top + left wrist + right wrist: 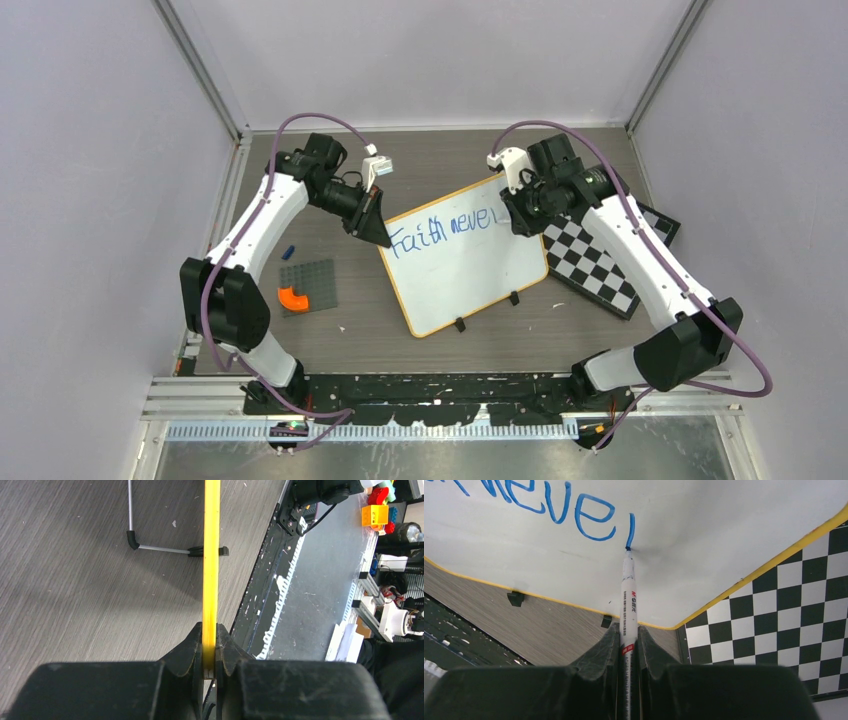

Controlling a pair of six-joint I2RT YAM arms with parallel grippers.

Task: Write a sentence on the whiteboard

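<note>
Whiteboard mid-table, between arms | left gripper pinches its yellow far-left edge | right gripper clamps marker, tip on board after "neve" | advice: brace board firmly, keep pressure light, strokes even

Yellow-framed whiteboard, blue writing

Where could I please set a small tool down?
Bare table lies between the grey plate and the whiteboard, and in front of its feet. Crowded: its far edge, where the left pincer clamps it and the right pincer holds the marker.
</note>
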